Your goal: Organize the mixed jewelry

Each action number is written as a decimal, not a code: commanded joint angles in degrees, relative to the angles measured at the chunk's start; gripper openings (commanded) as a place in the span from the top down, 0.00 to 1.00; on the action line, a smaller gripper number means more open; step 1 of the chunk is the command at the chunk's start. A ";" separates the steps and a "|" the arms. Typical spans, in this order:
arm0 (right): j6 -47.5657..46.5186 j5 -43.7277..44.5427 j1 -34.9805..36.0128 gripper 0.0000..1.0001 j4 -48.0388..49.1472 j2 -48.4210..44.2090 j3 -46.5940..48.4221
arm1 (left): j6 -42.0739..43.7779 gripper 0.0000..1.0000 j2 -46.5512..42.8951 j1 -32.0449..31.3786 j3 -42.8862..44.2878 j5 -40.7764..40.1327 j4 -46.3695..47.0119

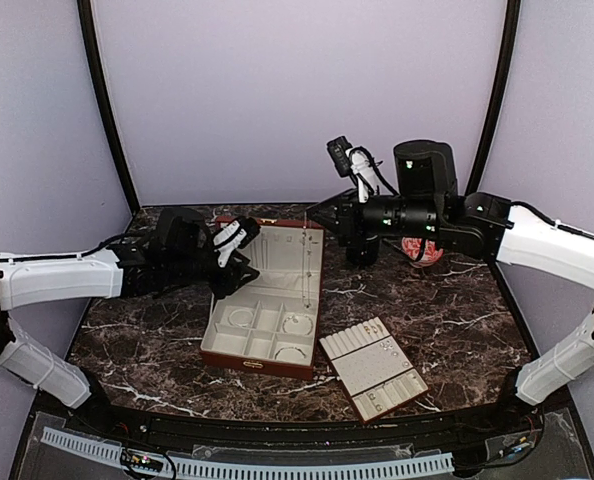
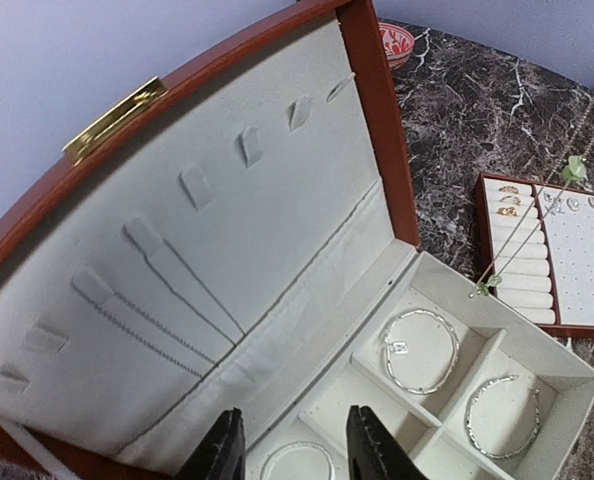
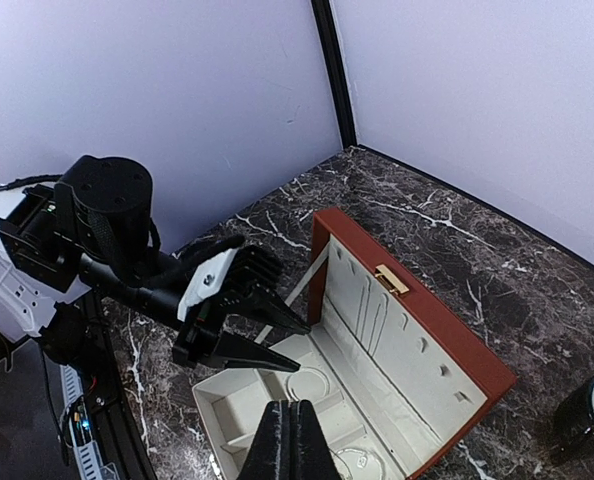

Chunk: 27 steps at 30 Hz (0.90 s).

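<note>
The right gripper (image 3: 290,412) is pressing its fingers fully together, and a fine chain (image 2: 574,170) is hanging straight down from it. It is prob. aiming that chain at the hook tabs in the raised lid of the wooden box (image 1: 257,361). The chain is dangling at the box's 3 o'clock edge, its lower end hanging close to the compartment rim; contact can't be told.

The left gripper (image 2: 295,418) is hovering at the box's 9 o'clock side, jaws moderately parted and gripping nothing, likely standing by to steady the box or help seat the chain.

Other pieces are lying sorted – bangles (image 2: 420,350) in the base compartments, lid chains (image 2: 152,336) on the cream lining, rings (image 2: 507,198) on the padded tray (image 1: 342,348) at 4 o'clock of the box.

Room is looking tight btwn the two claws over the lid – freer space is lying toward 12 o'clock, behind the lid.
</note>
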 commanded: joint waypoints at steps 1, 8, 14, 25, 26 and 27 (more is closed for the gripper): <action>-0.66 -2.65 -1.39 1.00 3.44 0.61 2.35 | 12.17 0.62 4.08 -0.08 0.17 1.72 13.55; -0.28 -4.14 -2.36 1.00 4.69 1.32 2.23 | 18.02 0.62 11.77 -0.08 0.59 0.90 22.34; 0.27 -4.48 -2.80 1.00 5.20 1.07 1.66 | 19.80 0.65 14.81 -0.02 0.63 0.32 23.21; 1.22 -5.55 -3.26 1.00 6.55 1.15 1.27 | 21.43 0.68 18.27 0.03 -0.35 -3.43 22.85; 1.29 -5.59 -3.26 1.00 6.63 1.15 1.19 | 21.60 0.68 18.47 0.01 -0.50 -3.99 22.93; 1.33 -5.58 -3.26 1.00 6.72 1.15 1.13 | 21.70 0.68 18.70 0.03 -0.51 -4.47 22.90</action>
